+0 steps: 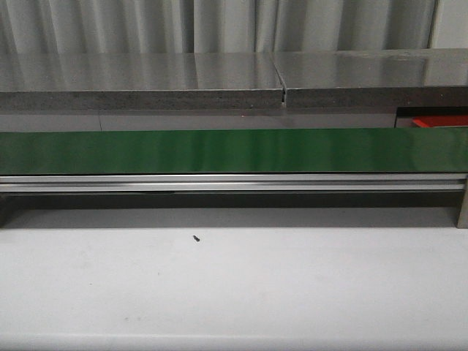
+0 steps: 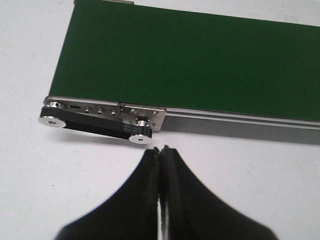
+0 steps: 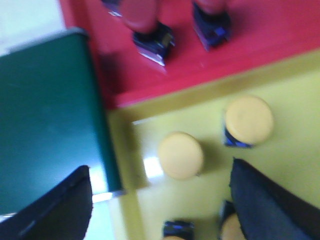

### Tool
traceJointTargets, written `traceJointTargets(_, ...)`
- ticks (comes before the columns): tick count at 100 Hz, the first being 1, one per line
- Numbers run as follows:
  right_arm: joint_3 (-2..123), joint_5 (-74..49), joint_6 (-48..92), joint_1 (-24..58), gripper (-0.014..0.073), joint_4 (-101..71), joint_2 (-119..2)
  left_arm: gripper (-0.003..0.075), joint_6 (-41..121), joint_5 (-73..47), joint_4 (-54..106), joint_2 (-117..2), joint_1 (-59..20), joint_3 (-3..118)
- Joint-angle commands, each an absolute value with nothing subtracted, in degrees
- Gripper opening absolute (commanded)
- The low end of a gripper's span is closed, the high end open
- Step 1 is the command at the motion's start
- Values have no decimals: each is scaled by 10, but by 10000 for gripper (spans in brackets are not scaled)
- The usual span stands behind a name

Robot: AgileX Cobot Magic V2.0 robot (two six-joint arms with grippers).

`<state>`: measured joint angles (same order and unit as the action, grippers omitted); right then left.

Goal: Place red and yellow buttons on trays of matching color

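Note:
In the right wrist view my right gripper (image 3: 161, 180) is open and empty above the yellow tray (image 3: 210, 195). Two yellow buttons (image 3: 180, 155) (image 3: 248, 120) stand on that tray, and parts of two more show near the fingers. Beside it the red tray (image 3: 260, 35) holds two red buttons (image 3: 145, 22) (image 3: 212, 15), and part of another button shows at the picture's top edge. In the front view only a corner of the red tray (image 1: 439, 121) shows at the far right. My left gripper (image 2: 161, 150) is shut and empty over the white table, just short of the conveyor's end roller (image 2: 140, 135). Neither gripper shows in the front view.
The green conveyor belt (image 1: 234, 150) runs across the table, with its aluminium rail (image 1: 234, 183) in front; it also shows in the left wrist view (image 2: 200, 60) and the right wrist view (image 3: 45, 120). A small dark speck (image 1: 196, 238) lies on the white table.

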<state>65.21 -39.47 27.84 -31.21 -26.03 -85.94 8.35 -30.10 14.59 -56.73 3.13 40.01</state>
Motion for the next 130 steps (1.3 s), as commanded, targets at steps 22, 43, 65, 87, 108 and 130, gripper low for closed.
traceJointTargets(22, 607, -311, 305, -137, 570, -233, -672, -19, 82, -264, 155, -558, 27, 416)
traceJointTargets(43, 466, -271, 305, -68, 464, -213, -529, -19, 82, -264, 155, -558, 27, 416)
traceJointTargets(65, 356, -267, 305, -68, 157, -213, -394, -19, 82, -262, 154, -558, 27, 416)
traceJointTargets(87, 332, -267, 305, -68, -67, -214, -330, -19, 82, -261, 154, -558, 27, 416)
traceJointTargets(108, 332, -291, 305, -68, -67, -214, -327, -19, 82, -234, 154, -544, 27, 406)
traceJointTargets(130, 332, -303, 305, -68, -67, -214, -327, -19, 82, -170, 154, -425, 27, 323)
